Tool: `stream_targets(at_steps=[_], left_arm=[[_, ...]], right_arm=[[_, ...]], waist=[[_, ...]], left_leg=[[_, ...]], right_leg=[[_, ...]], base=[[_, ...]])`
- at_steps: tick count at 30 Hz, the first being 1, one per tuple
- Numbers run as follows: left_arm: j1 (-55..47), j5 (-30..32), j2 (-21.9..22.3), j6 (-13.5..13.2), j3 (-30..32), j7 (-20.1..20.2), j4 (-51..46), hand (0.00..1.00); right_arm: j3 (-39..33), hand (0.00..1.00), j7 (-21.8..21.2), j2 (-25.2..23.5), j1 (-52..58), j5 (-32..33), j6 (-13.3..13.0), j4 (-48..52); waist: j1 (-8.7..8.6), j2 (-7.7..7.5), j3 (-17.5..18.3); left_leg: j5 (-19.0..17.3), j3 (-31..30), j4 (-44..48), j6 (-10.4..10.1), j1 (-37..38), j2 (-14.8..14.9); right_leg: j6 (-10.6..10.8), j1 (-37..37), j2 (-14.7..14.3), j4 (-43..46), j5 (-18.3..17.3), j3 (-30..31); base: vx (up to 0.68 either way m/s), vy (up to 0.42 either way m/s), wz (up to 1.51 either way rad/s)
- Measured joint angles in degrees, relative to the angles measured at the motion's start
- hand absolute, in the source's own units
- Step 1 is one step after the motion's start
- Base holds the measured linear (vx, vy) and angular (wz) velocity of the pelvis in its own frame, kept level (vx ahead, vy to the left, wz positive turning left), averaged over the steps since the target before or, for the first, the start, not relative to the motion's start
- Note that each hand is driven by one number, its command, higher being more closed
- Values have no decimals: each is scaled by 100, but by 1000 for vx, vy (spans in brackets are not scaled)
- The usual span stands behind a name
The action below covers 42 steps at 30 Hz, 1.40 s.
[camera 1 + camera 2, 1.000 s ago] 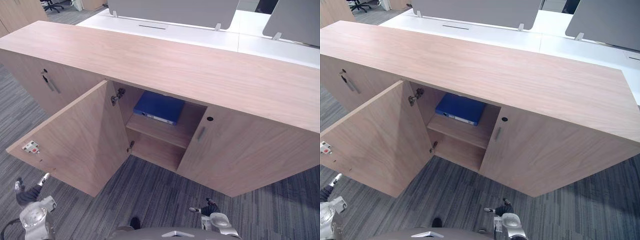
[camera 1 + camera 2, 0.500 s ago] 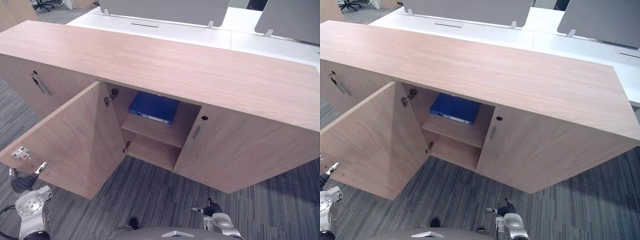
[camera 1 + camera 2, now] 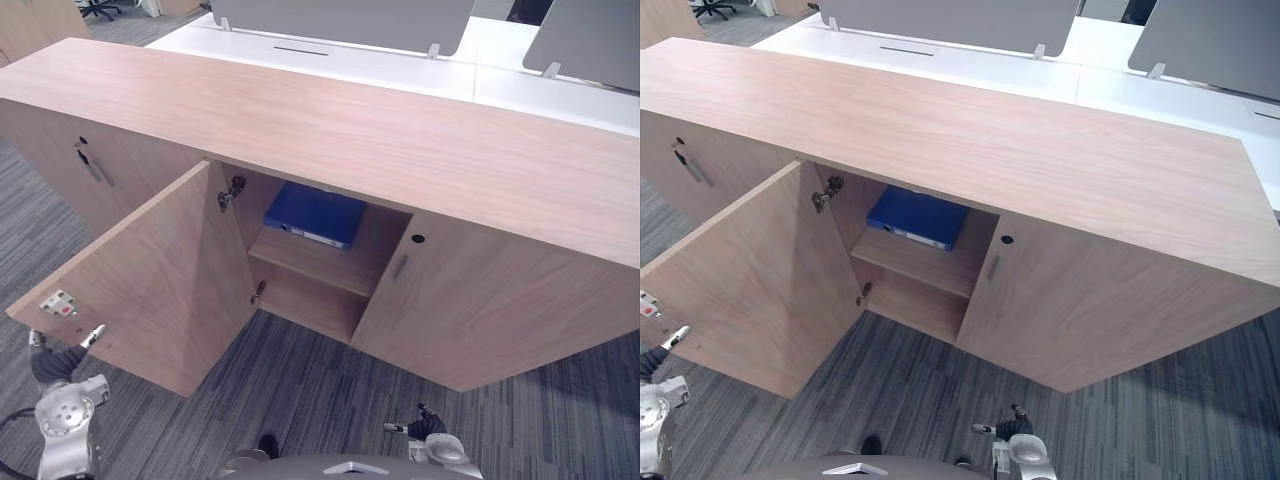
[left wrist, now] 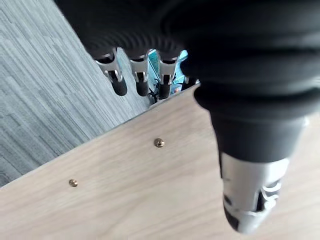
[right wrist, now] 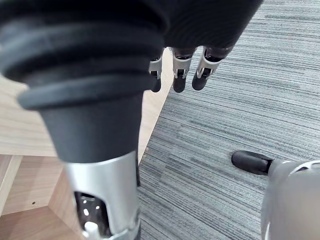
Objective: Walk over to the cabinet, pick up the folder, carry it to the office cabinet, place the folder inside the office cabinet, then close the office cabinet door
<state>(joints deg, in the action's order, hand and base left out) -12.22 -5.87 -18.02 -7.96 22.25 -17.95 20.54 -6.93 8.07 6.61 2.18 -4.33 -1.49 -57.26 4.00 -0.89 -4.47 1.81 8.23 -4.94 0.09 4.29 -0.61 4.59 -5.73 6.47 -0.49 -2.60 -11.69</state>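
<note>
since the blue folder (image 3: 318, 214) lies already flat on the upper shelf (image 3: 315, 262) inside the office cabinet (image 3: 400, 130), its long side along the cabinet front and its spine toward the robot, i judge that only the closing of the door is left to do. the open door (image 3: 160, 270) stands out from the cabinet toward the robot's left side, held on two hinges (image 3: 233, 190) at the left side of the opening. its free edge is just beside the left hand (image 3: 52, 366), so the left hand is clearly the nearer one, and the door must swing from there toward the right and back to the opening. in the left wrist view the fingers (image 4: 142, 85) are relaxed and hold nothing; the door panel with two small screws (image 4: 159, 143) is close behind them, but i cannot tell if they touch it. the right hand (image 3: 425, 428) hangs low over the carpet, well apart from the door, its fingers (image 5: 179, 80) loose and empty. i count one folder, one open door, three closed doors (image 3: 500, 300), one shelf.
</note>
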Motion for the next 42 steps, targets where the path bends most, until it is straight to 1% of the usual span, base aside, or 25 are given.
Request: stream_targets(at_steps=[2, 5, 7, 8, 9, 10, 11, 14, 15, 17, 21, 26, 29, 31, 32, 34, 38, 42], left_arm=[[-209, -4, 156, -5, -232, 24, -158, 0], [-585, -7, 376, 3, -730, 341, -172, 0], [-704, -7, 427, 8, -1011, 511, -168, 0], [-759, -13, 473, 20, -1356, 720, -130, 0], [-773, -2, 501, 24, -1464, 832, -78, 0], [-762, 27, 518, 26, -1789, 1052, 54, 0], [-752, 56, 587, 37, -2153, 1249, 151, 0], [-623, 216, 755, 52, -2609, 1523, 356, 0], [-545, 299, 840, 55, -2801, 1628, 397, 0], [-306, 389, 942, 60, -2991, 1745, 555, 0], [-59, 390, 944, 63, -3138, 1749, 637, 0], [229, 498, 952, 93, -3510, 1748, 764, 0], [545, 500, 958, 112, -3638, 1731, 886, 0], [881, 503, 946, 139, -3635, 1660, 1087, 0], [1113, 503, 949, 157, -3631, 1541, 1217, 0], [1230, 503, 948, 182, -3592, 1440, 1241, 0], [1577, 494, 866, 256, -3484, 1106, 1573, 0], [1603, 493, 838, 294, -3453, 970, 1634, 0]], right_arm=[[0, 0, 1, -10, 23, 0, 6, -12], [1, 0, -1, -42, 37, -3, 7, -12], [3, 0, -2, -51, 38, -3, 10, -12], [3, 0, -3, -53, 36, -4, 11, -12], [3, 0, -3, -53, 32, -4, 11, -11], [5, 0, -4, -55, 20, -4, 12, -11], [7, 0, -5, -65, -14, -3, 14, -9], [9, 0, -3, -73, -30, -3, 17, -6], [9, 0, -3, -89, -23, -3, 18, -6], [9, 0, 0, -134, -14, -3, 27, -6], [98, 0, 4, -148, -11, -1, 46, 2], [127, 0, 5, -148, -35, 1, 46, 7], [127, 0, 6, -151, -30, 1, 45, 8], [126, 0, 9, -150, -34, 3, 45, 10], [124, 0, 13, -147, -34, 4, 46, 8], [124, 0, 14, -147, -27, 4, 48, 5], [115, 0, 21, -148, -20, 5, 61, -8], [103, 0, 70, -152, -21, 10, 75, -12]], waist=[[54, 0, 0], [80, 2, 1], [78, 2, 1], [73, 7, 5], [73, 10, 6], [57, 17, 6], [-12, 25, 16], [-160, 60, 38], [-237, 75, 53], [-307, 97, 63], [-453, 126, 81], [-565, 209, 136], [-686, 213, 149], [-777, 216, 151], [-806, 216, 167], [-826, 212, 193], [-908, 188, 295], [-927, 167, 309]], left_leg=[[10, -2, 0, 11, 1, -4], [33, -12, 0, 28, 1, -7], [44, -11, 0, 35, -2, -8], [52, 4, -1, 39, -10, -8], [58, 23, -1, 40, -20, -6], [71, 75, -1, 44, -31, -2], [72, 165, -1, 46, -30, 3], [71, 289, -1, 49, 3, 3], [69, 351, -1, 50, 15, 4], [63, 508, -1, 49, 39, 27], [32, 754, 0, 26, 111, 75], [-33, 1121, 1, -14, 185, 130], [-100, 1251, 1, -83, 233, 149], [-116, 1294, 1, -82, 233, 147], [-130, 1339, 2, -82, 236, 145], [-151, 1396, 2, -87, 235, 144], [-164, 1515, 37, -49, 181, 133], [-177, 1537, 38, -36, 182, 128]], right_leg=[[-4, -1, 2, 2, 3, 5], [-15, 1, 3, 12, 12, 12], [-23, 6, 4, 13, 16, 18], [-30, 29, 4, 24, 19, 43], [-32, 56, 4, 40, 20, 69], [-35, 112, 2, 69, 24, 138], [-39, 174, -1, 96, 36, 242], [-35, 200, -2, 76, 85, 380], [-22, 215, -5, 58, 114, 452], [-25, 271, -33, 13, 171, 615], [-28, 305, -84, -45, 260, 860], [-33, 393, -159, -127, 385, 1247], [-26, 395, -192, -179, 440, 1398], [-29, 402, -195, -230, 475, 1453], [-21, 413, -196, -248, 487, 1497], [-18, 443, -203, -261, 499, 1564], [40, 533, -211, -290, 578, 1681], [35, 564, -220, -323, 601, 1736]], base=[[-16, -4, 1], [-40, -10, 2], [-49, -6, -2], [-54, -4, -6], [-59, 3, -14], [-66, 14, -29], [-60, 17, -30], [-31, 20, -26], [-37, 30, -34], [-42, 17, -38], [-31, -3, -35], [-25, -3, -40], [-24, -11, -28], [-20, -10, -19], [-10, -6, -16], [2, -6, -19], [31, -11, -15], [22, -24, -14]])
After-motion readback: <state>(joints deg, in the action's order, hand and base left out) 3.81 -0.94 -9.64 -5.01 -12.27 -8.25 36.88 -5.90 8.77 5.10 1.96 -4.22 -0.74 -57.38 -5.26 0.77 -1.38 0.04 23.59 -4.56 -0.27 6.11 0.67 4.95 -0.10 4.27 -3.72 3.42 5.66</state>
